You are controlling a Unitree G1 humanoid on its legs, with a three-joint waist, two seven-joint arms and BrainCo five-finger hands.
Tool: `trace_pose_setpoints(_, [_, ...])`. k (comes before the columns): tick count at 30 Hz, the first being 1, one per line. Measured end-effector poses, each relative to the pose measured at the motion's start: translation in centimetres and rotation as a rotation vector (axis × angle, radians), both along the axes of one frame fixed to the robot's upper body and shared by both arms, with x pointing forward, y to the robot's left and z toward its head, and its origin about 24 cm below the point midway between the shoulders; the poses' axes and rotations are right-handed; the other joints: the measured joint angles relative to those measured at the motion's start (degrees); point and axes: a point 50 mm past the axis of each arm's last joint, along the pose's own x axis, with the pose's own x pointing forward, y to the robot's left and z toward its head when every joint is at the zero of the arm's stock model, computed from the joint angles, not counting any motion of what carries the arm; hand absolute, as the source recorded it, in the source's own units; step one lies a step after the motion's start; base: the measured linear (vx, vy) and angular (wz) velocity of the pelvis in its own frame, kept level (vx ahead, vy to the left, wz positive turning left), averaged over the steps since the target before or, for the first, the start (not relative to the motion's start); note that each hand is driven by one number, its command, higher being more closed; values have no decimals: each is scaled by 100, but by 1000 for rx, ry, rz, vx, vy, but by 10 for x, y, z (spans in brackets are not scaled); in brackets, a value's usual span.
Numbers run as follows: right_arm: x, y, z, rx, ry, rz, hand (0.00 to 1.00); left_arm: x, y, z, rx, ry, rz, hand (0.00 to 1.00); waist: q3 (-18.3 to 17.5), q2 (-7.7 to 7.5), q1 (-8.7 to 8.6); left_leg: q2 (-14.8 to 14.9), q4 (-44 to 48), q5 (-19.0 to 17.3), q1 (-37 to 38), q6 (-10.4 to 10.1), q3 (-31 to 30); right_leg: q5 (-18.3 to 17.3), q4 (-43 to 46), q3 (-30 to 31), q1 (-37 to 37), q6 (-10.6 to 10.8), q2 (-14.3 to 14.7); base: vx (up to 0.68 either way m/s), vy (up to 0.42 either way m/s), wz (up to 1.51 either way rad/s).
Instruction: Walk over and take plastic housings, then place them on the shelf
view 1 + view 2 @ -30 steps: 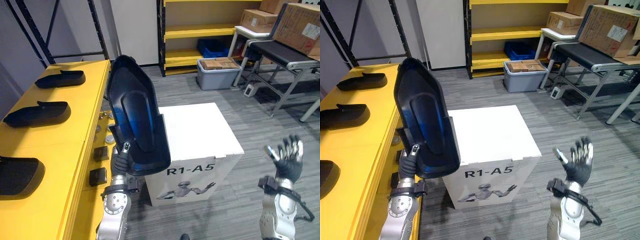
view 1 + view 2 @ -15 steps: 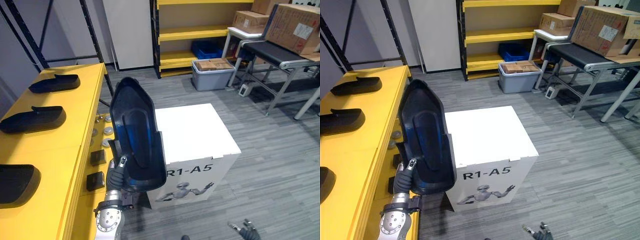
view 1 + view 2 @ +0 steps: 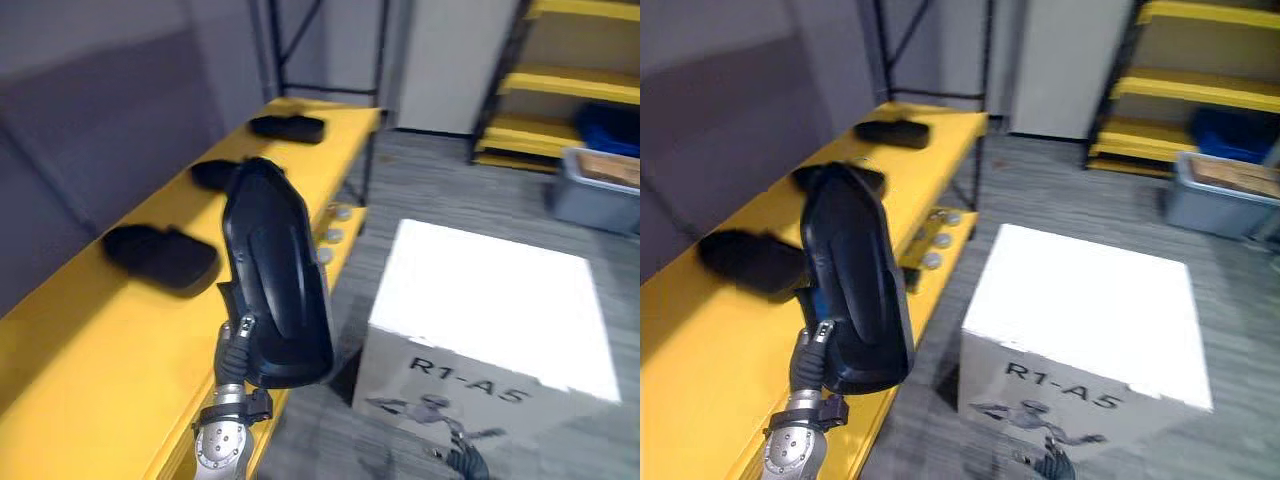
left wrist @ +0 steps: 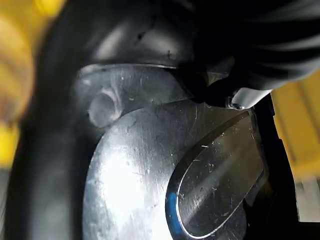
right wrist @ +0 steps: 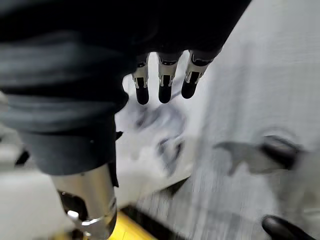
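Over on the robot's left, the yellow shelf (image 3: 90, 370) takes up most of the scene, so I'll place everything off that. Just off its open edge, across a strip of floor, sits a white box (image 3: 490, 290) with nothing on top.

Next biggest is the black plastic housing (image 3: 275, 285) being carried. It's held upright, hollow side facing the head camera, roughly over the shelf's open edge and not resting on it as far as I can tell. Three more housings lie flat on the shelf in a line: one nearest (image 3: 160, 255), one mid-shelf (image 3: 215, 175) and one at the far end (image 3: 288, 127), all well apart from each other.

The left hand (image 3: 238, 345) is at the carried housing's lower left with its fingers wrapped around the side edge, a proper grip. The right hand (image 5: 164, 80) hangs on the side away from the shelf, fingers straight and loose, holding nothing.

Smallest stuff: a few little round silver bits (image 3: 335, 212) on a lower ledge along the shelf's edge.

Progress-wise, I'd say the fetching is done and the robot is at the shelf. What's left is setting this housing down, probably on the bare stretch near the closest one, then letting go. Can't tell if more need collecting.
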Motion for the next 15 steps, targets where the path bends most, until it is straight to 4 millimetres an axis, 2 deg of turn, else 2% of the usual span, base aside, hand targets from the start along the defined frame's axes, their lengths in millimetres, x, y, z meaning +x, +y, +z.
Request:
trace_pose_setpoints(1, [2,-1,1,-7,-4,3,0,0,0,1,-8,-3,8,100,7,16,18,151,138,9,-123,101,592,-15,44,-217,29,24,-90,-26,87,164])
trace_pose_setpoints(2, [5,-1,2,-19,-11,11,0,0,-1,1,-20,-6,22,100,-8,56,17,488,503,-29,-328,216,1713,-79,200,-593,100,109,-235,49,147,162])
trace_pose_setpoints(3, [5,-3,3,-32,-9,13,0,0,0,1,-19,-6,28,100,-20,92,7,800,838,-22,-422,259,2566,-151,361,-898,207,207,-350,142,179,156])
trace_pose_setpoints(4, [5,-3,3,-34,-10,13,0,0,0,1,-19,-6,31,100,-27,102,33,819,945,-87,-469,279,2730,-184,449,-1032,252,255,-430,200,247,114])
trace_pose_setpoints(5, [7,0,4,-34,-18,22,0,-1,1,2,-14,-9,48,100,-7,75,176,697,1075,-167,-535,304,2730,-220,562,-1139,285,311,-585,199,260,81])
trace_pose_setpoints(6, [9,4,5,-30,-30,29,0,-3,5,3,-11,-10,73,100,2,71,189,541,1089,-185,-546,75,2488,-268,585,-1293,393,388,-682,151,219,84])
trace_pose_setpoints(7, [9,5,5,-27,-32,31,0,-3,6,3,-10,-10,79,100,2,59,144,422,1057,-170,-553,49,2338,-290,584,-1370,475,408,-740,149,170,121])
trace_pose_setpoints(9, [5,6,2,-25,-11,28,0,-4,6,6,10,-20,88,100,0,-27,98,10,926,-184,-500,97,1924,-367,708,-1476,704,508,-1001,152,161,144])
trace_pose_setpoints(10, [4,5,2,-27,-9,25,0,-3,5,10,30,-35,93,100,13,-56,91,-251,1064,-226,-517,174,1591,-373,1004,-1570,883,554,-1250,172,177,132])
trace_pose_setpoints(11, [3,6,2,-26,-9,25,0,-3,4,11,35,-42,90,100,15,-66,68,-338,1111,-252,-515,213,1451,-365,1207,-1497,932,539,-1357,217,212,149])
trace_pose_setpoints(12, [2,8,2,-21,-11,25,0,-2,1,16,36,-62,87,100,33,-102,60,-486,1211,-307,-483,290,1196,-344,1737,-985,865,401,-1571,148,144,107])
trace_pose_setpoints(13, [4,10,3,-17,-22,26,0,-2,0,18,39,-73,85,100,30,-112,46,-516,1234,-340,-460,319,1059,-365,2043,-525,755,218,-1613,170,133,123])
trace_pose_setpoints(14, [9,16,6,-3,-50,25,0,-1,-1,24,51,-97,83,100,25,-124,-7,-535,1261,-383,-440,352,765,-632,2554,650,406,100,-1409,149,57,105])
trace_pose_setpoints(15, [11,19,8,6,-70,26,0,0,-4,27,51,-113,76,100,24,-125,-61,-531,1267,-392,-421,343,556,-936,2786,1495,139,132,-1091,147,25,123])
